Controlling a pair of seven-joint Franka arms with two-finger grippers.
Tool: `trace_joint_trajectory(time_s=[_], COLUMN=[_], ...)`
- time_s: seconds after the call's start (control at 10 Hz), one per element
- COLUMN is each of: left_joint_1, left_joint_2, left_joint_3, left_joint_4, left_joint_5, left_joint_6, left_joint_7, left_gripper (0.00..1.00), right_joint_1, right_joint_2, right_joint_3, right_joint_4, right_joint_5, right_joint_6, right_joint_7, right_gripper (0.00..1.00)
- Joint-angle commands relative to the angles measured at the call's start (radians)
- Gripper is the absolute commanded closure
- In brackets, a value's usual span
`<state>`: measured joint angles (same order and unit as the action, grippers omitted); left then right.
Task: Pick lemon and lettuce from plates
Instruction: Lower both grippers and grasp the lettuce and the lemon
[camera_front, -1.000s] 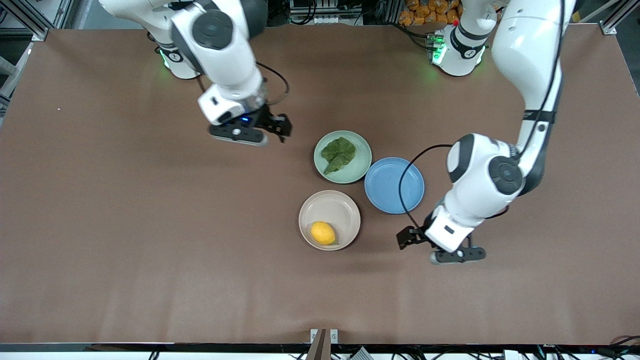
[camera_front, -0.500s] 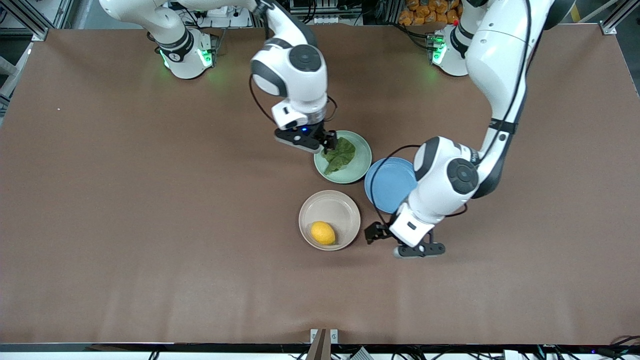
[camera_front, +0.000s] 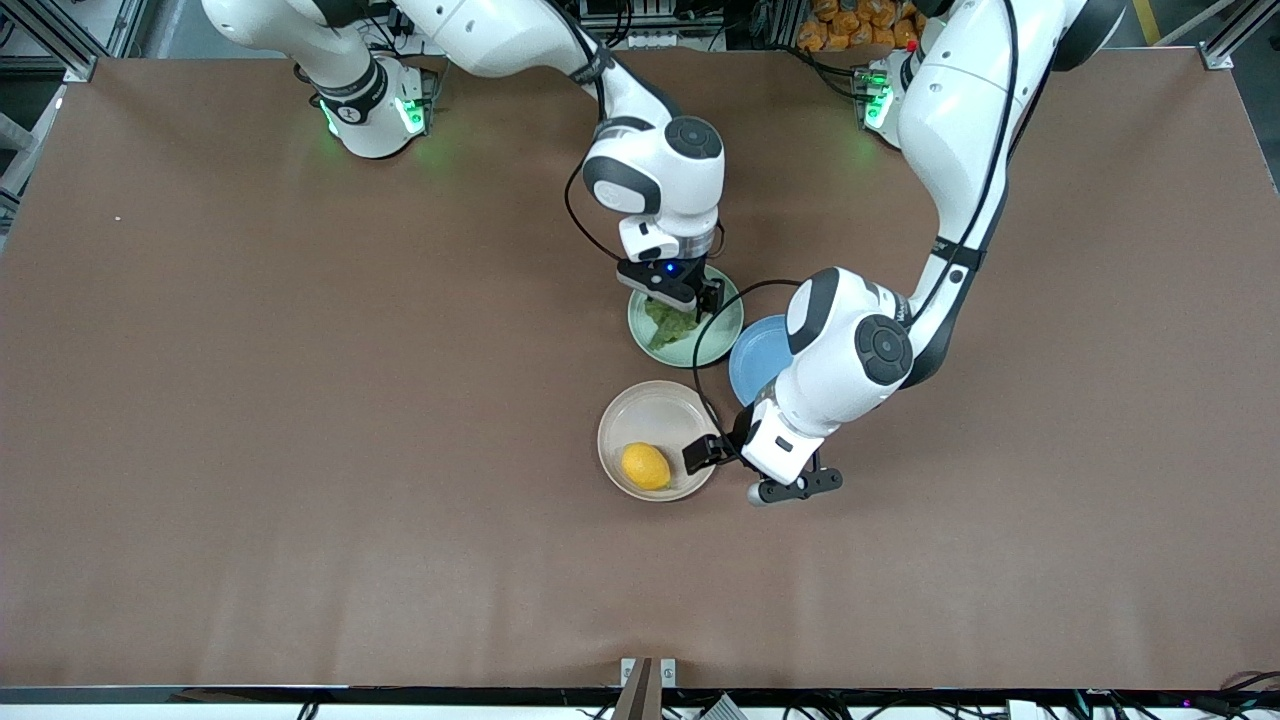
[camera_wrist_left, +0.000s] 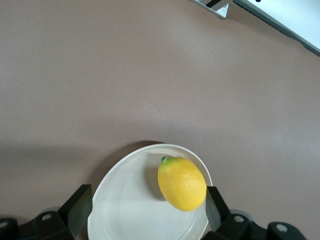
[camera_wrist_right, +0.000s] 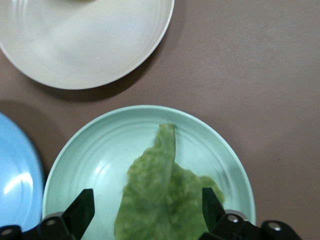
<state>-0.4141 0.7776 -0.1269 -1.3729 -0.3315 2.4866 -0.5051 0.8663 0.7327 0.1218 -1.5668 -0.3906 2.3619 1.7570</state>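
The lemon (camera_front: 646, 466) lies on the beige plate (camera_front: 655, 415), on the part nearest the front camera. The lettuce (camera_front: 663, 327) lies on the mint green plate (camera_front: 716, 342). My left gripper (camera_front: 750, 480) is open and empty, held well above the table beside the beige plate's rim toward the left arm's end. In the left wrist view (camera_wrist_left: 145, 215) the lemon (camera_wrist_left: 182, 183) sits close to one finger, on the plate (camera_wrist_left: 125, 205). My right gripper (camera_front: 673, 307) is open over the lettuce, partly hiding it. In the right wrist view (camera_wrist_right: 147, 215) the leaf (camera_wrist_right: 165, 200) lies between the fingers on the mint plate (camera_wrist_right: 95, 150).
A blue plate (camera_front: 755, 362) touches the mint plate toward the left arm's end, partly covered by the left arm; it also shows in the right wrist view (camera_wrist_right: 12, 170). The beige plate's rim (camera_wrist_right: 75, 45) shows there too. Brown table (camera_front: 300, 450) surrounds the plates.
The right gripper has swung from over bare table to over the mint plate and come down to just above the lettuce. The left gripper has moved along the table to the beige plate's rim.
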Motion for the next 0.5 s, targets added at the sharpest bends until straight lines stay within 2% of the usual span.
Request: trace_joint_trajectory(time_s=[0.0,0.2,0.4], left_joint_1=[-0.018,-0.011,0.009], left_joint_2=[0.072,0.065,0.060], left_joint_3=[0.000,0.006,0.016], left_joint_4=[0.095,0.095,0.095], left_joint_5=[-0.026,-0.024,-0.024], left_joint_6=[0.038,0.049,0.051], left_joint_7=[-0.018,-0.010,-0.004], left_gripper=[0.00,0.00,0.00], right_joint_1=[0.016,0.016,0.016], right_joint_2=[0.043,0.068,0.071], right_joint_3=[-0.020,-0.022,-0.033], right_joint_4=[0.037,0.037,0.037], right_joint_5=[-0.030,-0.056,-0.057], right_joint_6=[0.016,0.036,0.037], right_joint_7=[0.038,0.038,0.038], right_gripper=[0.17,0.23,0.45])
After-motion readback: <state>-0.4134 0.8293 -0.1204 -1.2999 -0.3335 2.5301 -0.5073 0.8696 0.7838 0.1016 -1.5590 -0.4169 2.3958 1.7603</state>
